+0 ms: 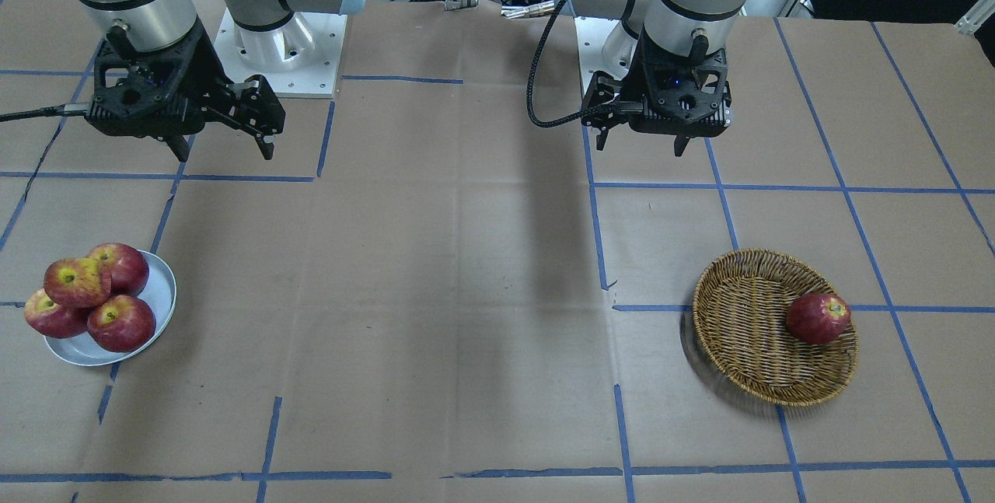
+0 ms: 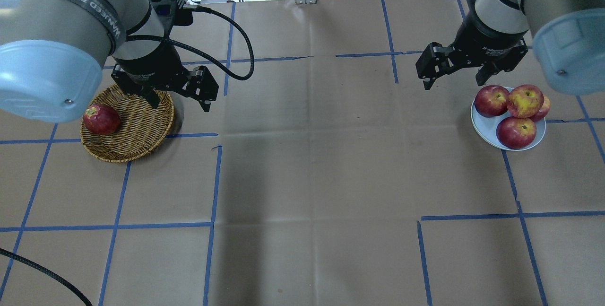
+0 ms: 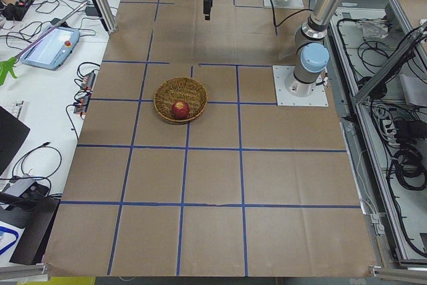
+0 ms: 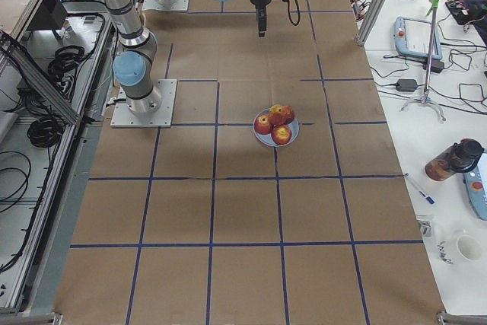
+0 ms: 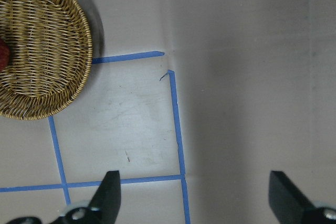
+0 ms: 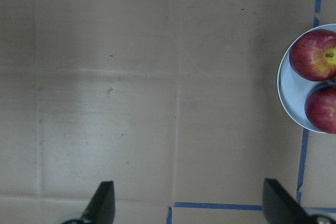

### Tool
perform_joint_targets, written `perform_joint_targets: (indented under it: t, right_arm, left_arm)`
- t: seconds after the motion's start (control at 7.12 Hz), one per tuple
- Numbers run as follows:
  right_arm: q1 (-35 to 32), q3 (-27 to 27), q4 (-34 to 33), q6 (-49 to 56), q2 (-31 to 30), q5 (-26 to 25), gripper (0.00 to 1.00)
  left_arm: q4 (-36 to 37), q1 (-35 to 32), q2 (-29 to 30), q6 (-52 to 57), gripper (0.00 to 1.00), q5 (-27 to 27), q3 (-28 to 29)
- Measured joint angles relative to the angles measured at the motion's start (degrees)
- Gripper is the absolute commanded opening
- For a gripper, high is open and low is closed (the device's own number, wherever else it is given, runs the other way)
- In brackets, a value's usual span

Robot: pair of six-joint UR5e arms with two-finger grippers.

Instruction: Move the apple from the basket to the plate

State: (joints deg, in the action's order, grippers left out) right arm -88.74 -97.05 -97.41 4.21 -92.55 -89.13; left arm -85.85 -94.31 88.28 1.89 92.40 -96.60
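The streaky orange-red apple [image 1: 76, 281] with a yellow stem patch rests on top of three deeper-red apples on the silver-grey plate [image 1: 159, 293]. It also shows in the overhead view [image 2: 524, 100]. The wicker basket [image 2: 137, 126] holds only a dark red apple [image 2: 100, 118]. My left gripper [image 2: 181, 106] hangs open and empty above the basket's inner edge. My right gripper [image 2: 453, 83] hangs open and empty above the table just inward of the plate [image 2: 484, 124]. Both wrist views show spread fingers with nothing between them.
The table is brown paper with a grid of blue tape lines. The left arm's black cable [image 2: 236, 46] loops above the table beside the basket. The two arm bases [image 1: 276, 44] stand at the robot's edge of the table.
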Motion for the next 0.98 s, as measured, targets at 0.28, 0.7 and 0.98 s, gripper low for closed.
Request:
perform_joint_targets:
  t: [0.28,0.7,0.98]
  right_arm:
    - [-0.94,0.39,0.31,-0.38,0.12,-0.36,1.0]
    - [-0.65,0.53,0.37,-0.37,0.38,-0.53,1.0]
    - [-0.55,0.49,0.38,-0.17,0.49,-0.54,1.0]
  left_arm:
    - [0.19,0.06,-0.36,0.02,0.99,0.04,-1.01]
    - [0.48,0.03,-0.18,-0.05,0.99,0.03,-1.21]
    - [0.61,0.04,-0.01,-0.05,0.99,0.05,-1.22]
